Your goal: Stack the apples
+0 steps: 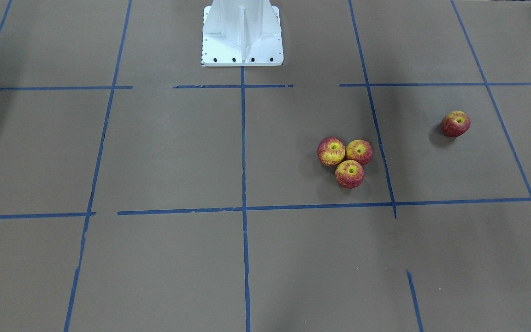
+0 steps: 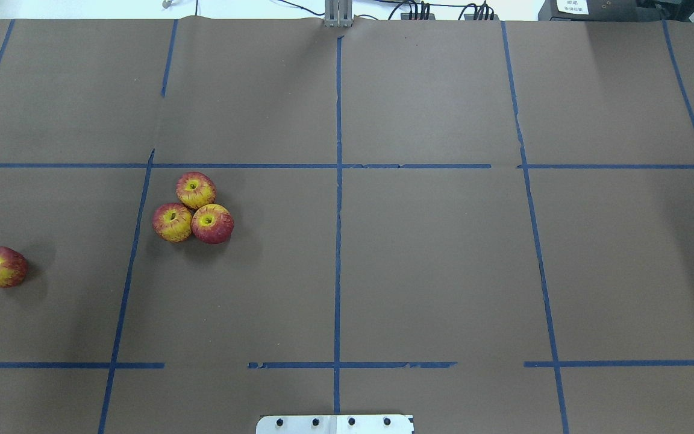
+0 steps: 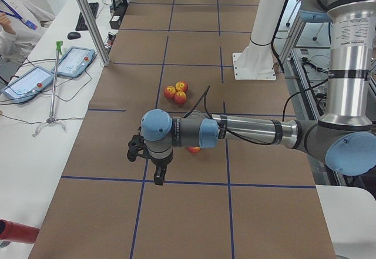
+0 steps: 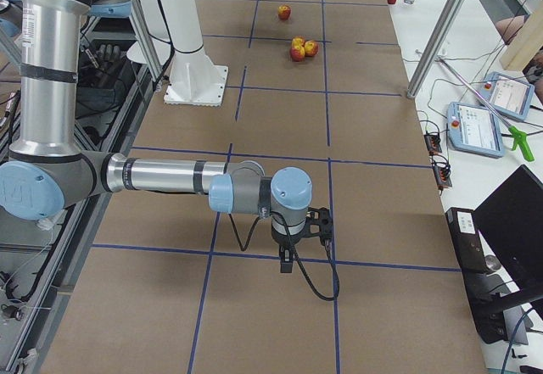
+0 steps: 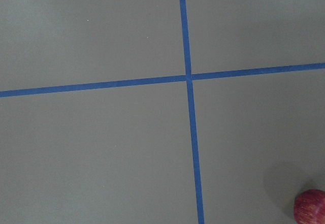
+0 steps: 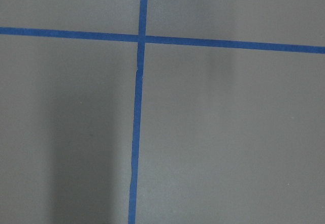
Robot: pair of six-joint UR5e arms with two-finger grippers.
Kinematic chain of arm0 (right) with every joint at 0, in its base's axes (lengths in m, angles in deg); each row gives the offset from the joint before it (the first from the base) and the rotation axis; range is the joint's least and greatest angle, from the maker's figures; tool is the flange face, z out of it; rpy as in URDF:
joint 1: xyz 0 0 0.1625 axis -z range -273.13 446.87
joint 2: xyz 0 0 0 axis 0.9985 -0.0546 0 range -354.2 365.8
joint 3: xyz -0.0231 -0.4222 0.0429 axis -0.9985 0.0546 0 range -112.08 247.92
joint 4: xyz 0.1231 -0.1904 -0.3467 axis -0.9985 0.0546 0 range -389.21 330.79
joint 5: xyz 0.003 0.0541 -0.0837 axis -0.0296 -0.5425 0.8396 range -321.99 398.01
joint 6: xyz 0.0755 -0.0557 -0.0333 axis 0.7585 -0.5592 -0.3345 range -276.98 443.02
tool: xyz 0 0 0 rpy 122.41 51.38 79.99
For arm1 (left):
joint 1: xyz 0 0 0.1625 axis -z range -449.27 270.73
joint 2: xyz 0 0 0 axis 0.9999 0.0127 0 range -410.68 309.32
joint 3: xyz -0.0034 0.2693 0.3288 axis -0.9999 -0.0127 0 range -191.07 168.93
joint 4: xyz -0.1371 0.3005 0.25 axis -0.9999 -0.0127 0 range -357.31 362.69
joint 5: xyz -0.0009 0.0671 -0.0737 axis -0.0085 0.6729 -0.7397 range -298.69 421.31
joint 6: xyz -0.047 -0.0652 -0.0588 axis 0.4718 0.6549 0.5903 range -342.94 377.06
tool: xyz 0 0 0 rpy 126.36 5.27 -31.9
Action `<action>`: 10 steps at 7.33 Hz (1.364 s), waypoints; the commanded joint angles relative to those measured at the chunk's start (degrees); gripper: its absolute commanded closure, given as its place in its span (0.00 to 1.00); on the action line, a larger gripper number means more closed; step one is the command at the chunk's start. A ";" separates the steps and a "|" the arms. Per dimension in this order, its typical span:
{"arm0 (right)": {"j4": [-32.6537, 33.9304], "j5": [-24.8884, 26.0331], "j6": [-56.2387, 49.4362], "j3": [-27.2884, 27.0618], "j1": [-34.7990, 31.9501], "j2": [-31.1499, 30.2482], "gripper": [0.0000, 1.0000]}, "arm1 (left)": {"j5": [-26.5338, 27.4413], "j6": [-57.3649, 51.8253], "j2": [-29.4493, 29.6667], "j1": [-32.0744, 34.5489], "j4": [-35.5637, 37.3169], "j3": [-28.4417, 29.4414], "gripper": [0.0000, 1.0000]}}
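Three red-and-yellow apples touch in a cluster on the brown table: one (image 2: 196, 190) farther, two (image 2: 172, 222) (image 2: 212, 223) nearer. The cluster also shows in the front view (image 1: 349, 174). A fourth apple (image 2: 1, 266) lies alone at the far left and shows in the front view (image 1: 455, 123). Its edge shows at the bottom right of the left wrist view (image 5: 311, 207). My left gripper (image 3: 157, 177) hangs over the table near that lone apple (image 3: 194, 150). My right gripper (image 4: 287, 259) hangs far from all apples. Both grippers are open.
Blue tape lines (image 2: 338, 241) divide the brown table into squares. The white robot base (image 1: 242, 34) stands at the table's edge. Tablets and cables (image 3: 70, 62) lie on a side bench. A metal post (image 4: 437, 30) stands beside the table.
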 commanded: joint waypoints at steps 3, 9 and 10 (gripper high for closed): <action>0.00 0.00 0.00 0.00 0.00 0.00 0.00 | 0.13 -2.44 -0.89 0.28 0.65 -2.74 0.00; 0.00 0.00 0.00 0.00 0.00 0.00 0.00 | 0.65 29.62 -2.13 -21.63 -27.00 2.79 0.00; 0.00 0.00 0.00 0.00 0.00 0.00 0.00 | 0.83 37.30 -2.31 -25.78 -27.91 0.70 0.00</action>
